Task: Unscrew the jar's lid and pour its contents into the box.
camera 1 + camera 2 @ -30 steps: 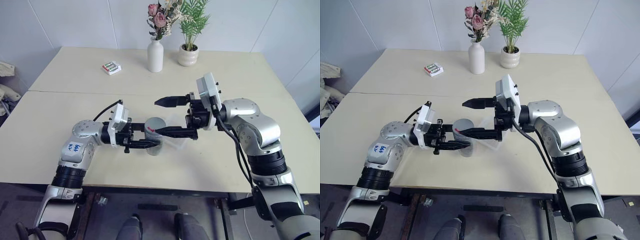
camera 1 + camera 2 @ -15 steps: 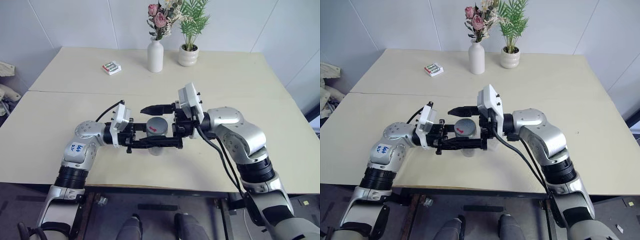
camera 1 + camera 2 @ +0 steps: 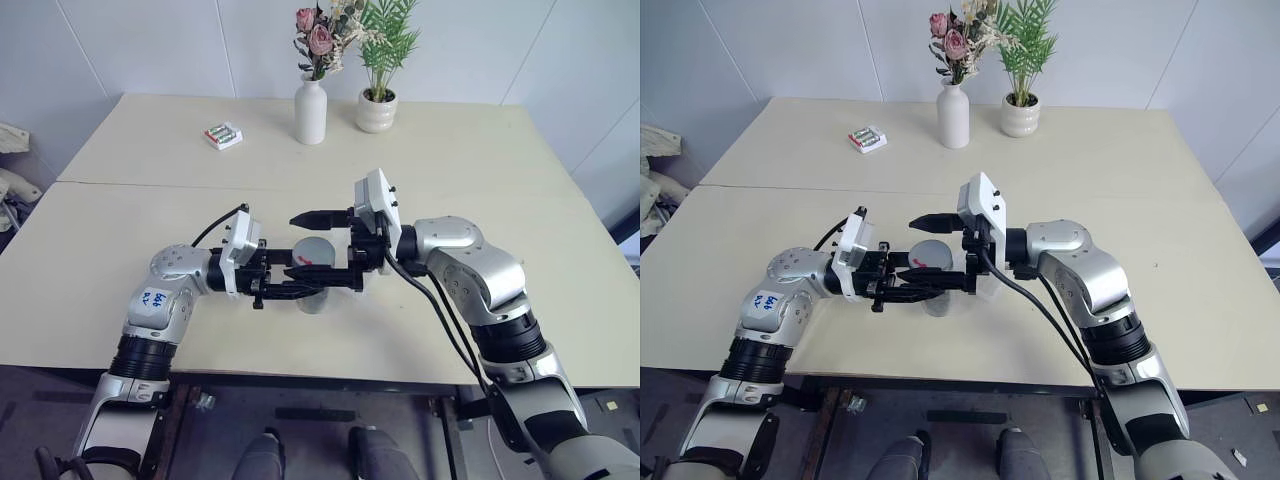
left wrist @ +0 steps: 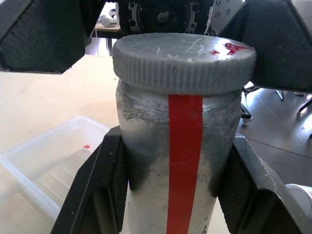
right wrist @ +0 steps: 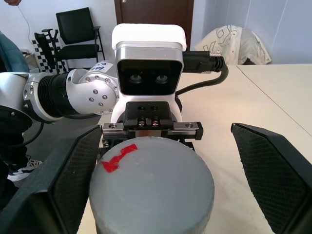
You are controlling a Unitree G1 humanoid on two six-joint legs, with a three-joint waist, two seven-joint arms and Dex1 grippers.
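Because the lid (image 4: 184, 61) must turn while the jar (image 4: 180, 161) stays fixed, we clamp our left gripper (image 3: 290, 282) on the jar's body, just beside the box (image 4: 46, 170), and bring our right gripper (image 3: 310, 245), fingers spread wide, astride the lid, not yet gripping it.
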